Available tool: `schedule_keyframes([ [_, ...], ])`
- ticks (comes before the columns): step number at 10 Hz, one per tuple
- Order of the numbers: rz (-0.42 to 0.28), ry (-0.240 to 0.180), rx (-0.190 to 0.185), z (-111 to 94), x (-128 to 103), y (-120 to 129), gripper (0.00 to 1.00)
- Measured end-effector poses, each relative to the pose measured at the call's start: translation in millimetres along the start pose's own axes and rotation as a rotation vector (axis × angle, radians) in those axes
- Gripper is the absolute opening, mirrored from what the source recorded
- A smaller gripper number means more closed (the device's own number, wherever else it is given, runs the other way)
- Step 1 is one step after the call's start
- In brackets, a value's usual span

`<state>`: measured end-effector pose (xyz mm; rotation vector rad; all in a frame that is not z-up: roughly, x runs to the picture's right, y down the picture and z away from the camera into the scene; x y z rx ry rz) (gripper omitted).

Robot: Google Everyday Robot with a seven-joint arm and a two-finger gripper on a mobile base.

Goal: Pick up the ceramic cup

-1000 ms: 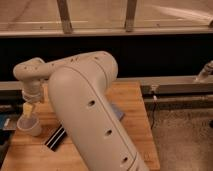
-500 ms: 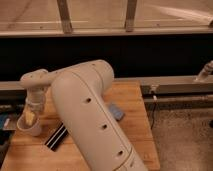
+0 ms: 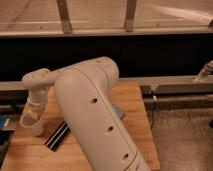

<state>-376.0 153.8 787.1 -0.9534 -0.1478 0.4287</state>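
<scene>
- Lowered since the earlier pictures, the robot's gripper (image 3: pixel 34 111) now sits down at the ceramic cup (image 3: pixel 32 124) near the left edge of the wooden table (image 3: pixel 131 112), where a second ago it hung a little higher above the cup.
- White and handleless, the ceramic cup stands upright on the table's left side, its mouth partly covered by the end of the arm; its position on the table looks much the same as before.
- Whether the gripper has closed on the cup or is merely resting over it cannot be told from this view, since the wrist hides the point of contact.
- Filling the middle of the picture, the robot's large pale arm (image 3: pixel 95 120) sweeps from the lower right up to an elbow and then left to the wrist above the cup.
- Just right of the cup, a dark flat object with pale stripes (image 3: pixel 57 136) lies at an angle on the wood, apart from the cup and partly tucked under the arm.
- Beyond the arm's right side, a small grey-blue object (image 3: pixel 118 112) shows on the table, mostly hidden.
- Behind the table runs a dark band beneath a metal rail (image 3: pixel 100 32) and glass panels.
</scene>
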Motion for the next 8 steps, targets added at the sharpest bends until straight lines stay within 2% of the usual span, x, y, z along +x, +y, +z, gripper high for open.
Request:
schedule_keyframes([
  [2, 0.01, -0.037, 0.022, -13.6, 2.2, -0.9, 0.0],
  [3, 0.018, -0.061, 0.047, -26.0, 3.1, -3.3, 0.0],
  [6, 0.029, -0.161, 0.168, -88.9, 3.5, -2.7, 0.0],
  [7, 0.037, -0.215, 0.217, -121.7, 10.5, -8.6, 0.0],
  [8, 0.043, -0.245, 0.244, -139.9, 17.2, -14.1, 0.0],
])
